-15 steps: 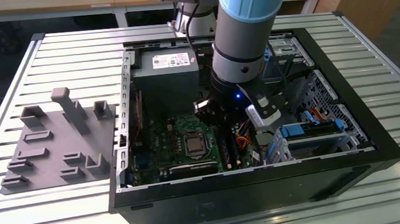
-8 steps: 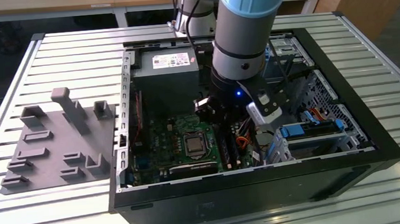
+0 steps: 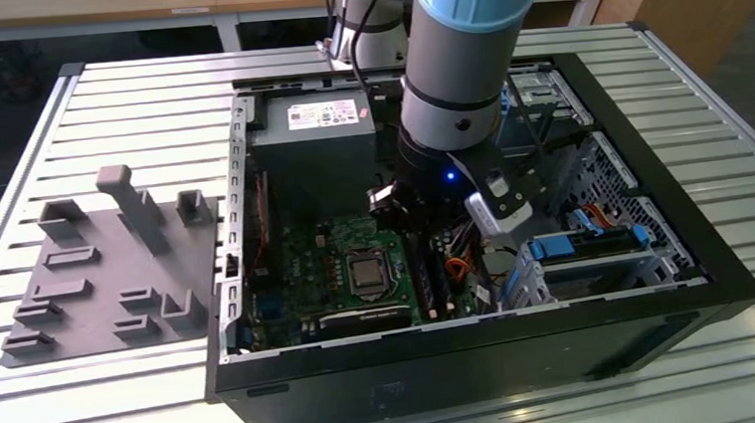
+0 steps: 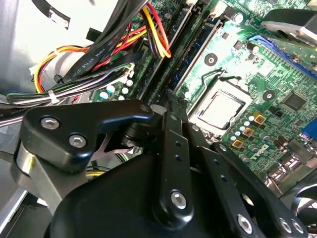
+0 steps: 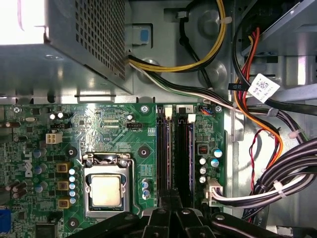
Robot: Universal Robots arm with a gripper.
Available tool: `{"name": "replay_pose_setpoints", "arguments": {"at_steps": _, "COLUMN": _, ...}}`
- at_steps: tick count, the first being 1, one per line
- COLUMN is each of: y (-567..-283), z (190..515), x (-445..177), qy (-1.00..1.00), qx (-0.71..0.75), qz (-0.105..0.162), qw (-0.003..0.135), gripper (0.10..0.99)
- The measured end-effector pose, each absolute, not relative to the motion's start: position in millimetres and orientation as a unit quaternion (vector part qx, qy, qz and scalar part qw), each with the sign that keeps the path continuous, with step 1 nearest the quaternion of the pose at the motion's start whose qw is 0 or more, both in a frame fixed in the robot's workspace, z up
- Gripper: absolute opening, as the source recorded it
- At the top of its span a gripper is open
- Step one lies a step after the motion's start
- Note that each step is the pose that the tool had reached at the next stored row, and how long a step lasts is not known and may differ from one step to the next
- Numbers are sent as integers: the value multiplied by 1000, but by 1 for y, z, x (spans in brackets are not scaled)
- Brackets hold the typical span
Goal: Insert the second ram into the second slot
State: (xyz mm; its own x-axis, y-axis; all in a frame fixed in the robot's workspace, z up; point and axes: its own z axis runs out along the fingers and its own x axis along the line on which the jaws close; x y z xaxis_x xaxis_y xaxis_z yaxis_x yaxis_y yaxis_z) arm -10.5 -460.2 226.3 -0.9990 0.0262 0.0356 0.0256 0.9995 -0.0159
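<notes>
In the exterior view I'm holding the gripper [image 3: 421,226] low inside the black metal case [image 3: 701,279], over the green motherboard [image 3: 309,266]. In the first wrist view, its black fingers [image 5: 163,215] are pressing together over the long slots [image 5: 174,148] beside the square CPU socket [image 5: 106,187]; I cannot tell where the ram sits.

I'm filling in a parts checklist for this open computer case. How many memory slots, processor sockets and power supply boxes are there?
Memory slots: 4
Processor socket: 1
Power supply box: 1
Total: 6
</notes>
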Motion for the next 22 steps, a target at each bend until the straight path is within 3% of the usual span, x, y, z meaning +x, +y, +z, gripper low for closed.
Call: {"name": "replay_pose_setpoints", "arguments": {"at_steps": 22, "y": -460, "z": 217, "x": -9, "qy": -1000, "qx": -13, "qz": 8, "qw": 18, "gripper": 106}}
